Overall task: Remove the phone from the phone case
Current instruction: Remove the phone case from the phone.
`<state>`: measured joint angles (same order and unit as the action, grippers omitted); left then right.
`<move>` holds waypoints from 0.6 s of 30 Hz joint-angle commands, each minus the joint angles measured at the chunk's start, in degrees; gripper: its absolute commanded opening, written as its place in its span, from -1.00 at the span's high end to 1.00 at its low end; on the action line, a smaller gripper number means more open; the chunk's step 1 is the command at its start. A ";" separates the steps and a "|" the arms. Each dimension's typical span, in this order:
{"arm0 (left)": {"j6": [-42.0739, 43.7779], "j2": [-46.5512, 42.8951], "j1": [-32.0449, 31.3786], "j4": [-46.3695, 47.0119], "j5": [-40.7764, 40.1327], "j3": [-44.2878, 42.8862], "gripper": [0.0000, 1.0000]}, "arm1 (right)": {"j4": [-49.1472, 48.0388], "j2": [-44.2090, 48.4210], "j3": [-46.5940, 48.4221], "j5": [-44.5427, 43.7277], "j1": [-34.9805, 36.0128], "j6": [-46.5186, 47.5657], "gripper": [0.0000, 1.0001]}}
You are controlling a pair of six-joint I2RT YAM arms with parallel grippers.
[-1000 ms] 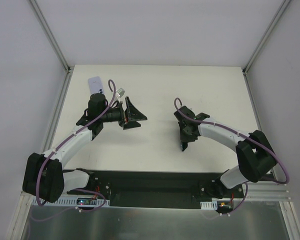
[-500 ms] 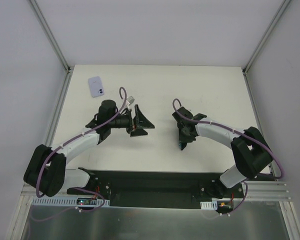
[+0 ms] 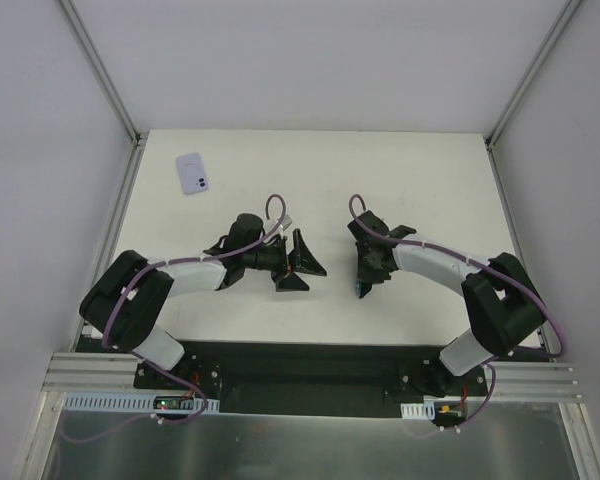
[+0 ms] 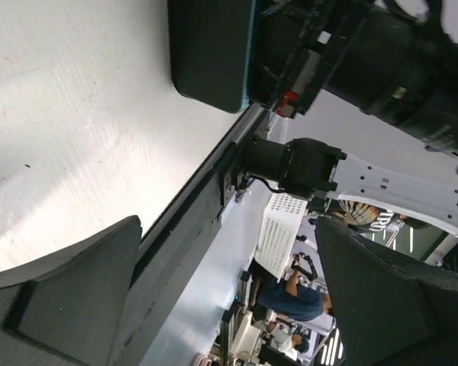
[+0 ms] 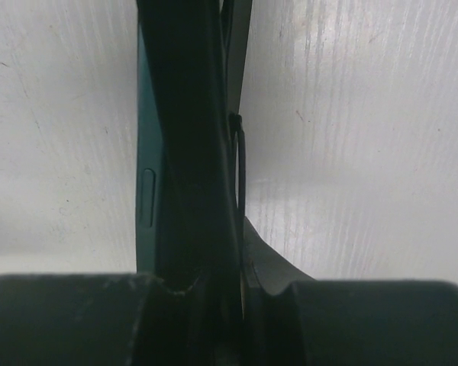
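Note:
The lavender phone [image 3: 192, 173] lies flat on the white table at the back left, out of the case and away from both arms. The dark teal phone case [image 3: 362, 290] stands on edge in my right gripper [image 3: 367, 272], which is shut on it. In the right wrist view the case [image 5: 149, 191] runs straight away from the closed gripper [image 5: 214, 286]. My left gripper [image 3: 302, 268] is open and empty, pointing right towards the case. In the left wrist view the case [image 4: 210, 53] shows above the open gripper [image 4: 229, 297].
The black base rail [image 3: 300, 365] runs along the near edge of the table. Metal frame posts [image 3: 100, 70] stand at the back corners, with grey walls on both sides.
My left arm has swung right and nearer, away from the phone at the back left, towards the right gripper. The right gripper and the case have barely moved.

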<state>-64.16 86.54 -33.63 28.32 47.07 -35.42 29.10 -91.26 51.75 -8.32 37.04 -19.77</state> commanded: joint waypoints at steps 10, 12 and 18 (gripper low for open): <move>10.97 -0.40 -10.75 -1.14 -16.81 -2.37 -0.62 | 7.35 -7.34 7.03 16.58 2.60 -10.02 0.97; 14.13 -3.21 -11.28 -4.66 -22.95 -2.46 -0.61 | 11.31 -7.61 10.11 15.88 2.86 -10.11 0.97; 20.82 -5.33 -11.64 -12.22 -30.18 -4.92 -0.62 | 11.15 -5.94 10.57 16.49 2.78 -10.29 0.97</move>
<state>-50.85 83.07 -45.04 21.54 25.08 -37.17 37.19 -96.29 61.47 -1.87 38.11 -28.40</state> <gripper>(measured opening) 0.804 0.148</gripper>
